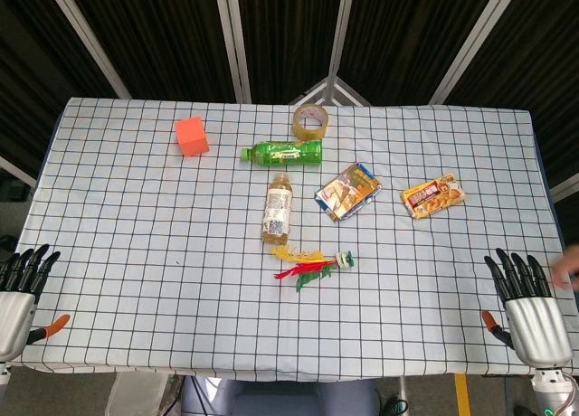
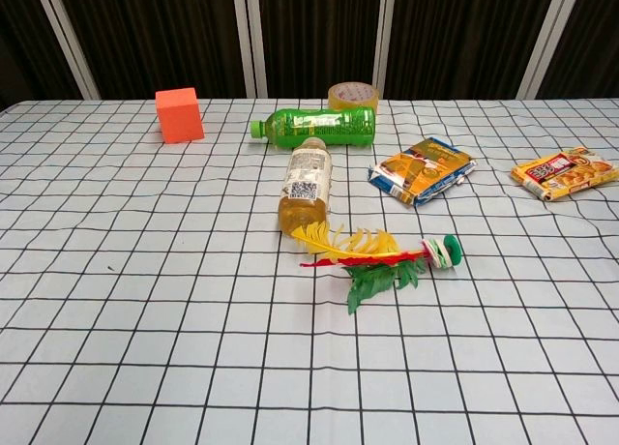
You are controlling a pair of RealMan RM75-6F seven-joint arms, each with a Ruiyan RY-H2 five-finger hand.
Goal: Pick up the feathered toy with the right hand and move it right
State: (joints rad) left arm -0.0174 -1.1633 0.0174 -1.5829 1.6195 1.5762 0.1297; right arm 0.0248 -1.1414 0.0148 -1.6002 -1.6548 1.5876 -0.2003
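The feathered toy (image 1: 310, 264) lies flat near the middle of the checked table, with yellow, red and green feathers fanning left and a green-and-white base at its right end; the chest view shows the feathered toy (image 2: 372, 254) just below the amber bottle. My right hand (image 1: 528, 303) is held above the table's front right corner, fingers spread and holding nothing, well to the right of the toy. At the front left edge my left hand (image 1: 18, 294) is also spread and empty. Neither hand appears in the chest view.
An amber drink bottle (image 1: 278, 210) lies just above the toy, its base close to the yellow feathers. Further back lie a green bottle (image 1: 283, 152), a tape roll (image 1: 309, 120) and an orange cube (image 1: 191, 137). Two snack packets (image 1: 347, 191) (image 1: 433, 195) lie toward the right.
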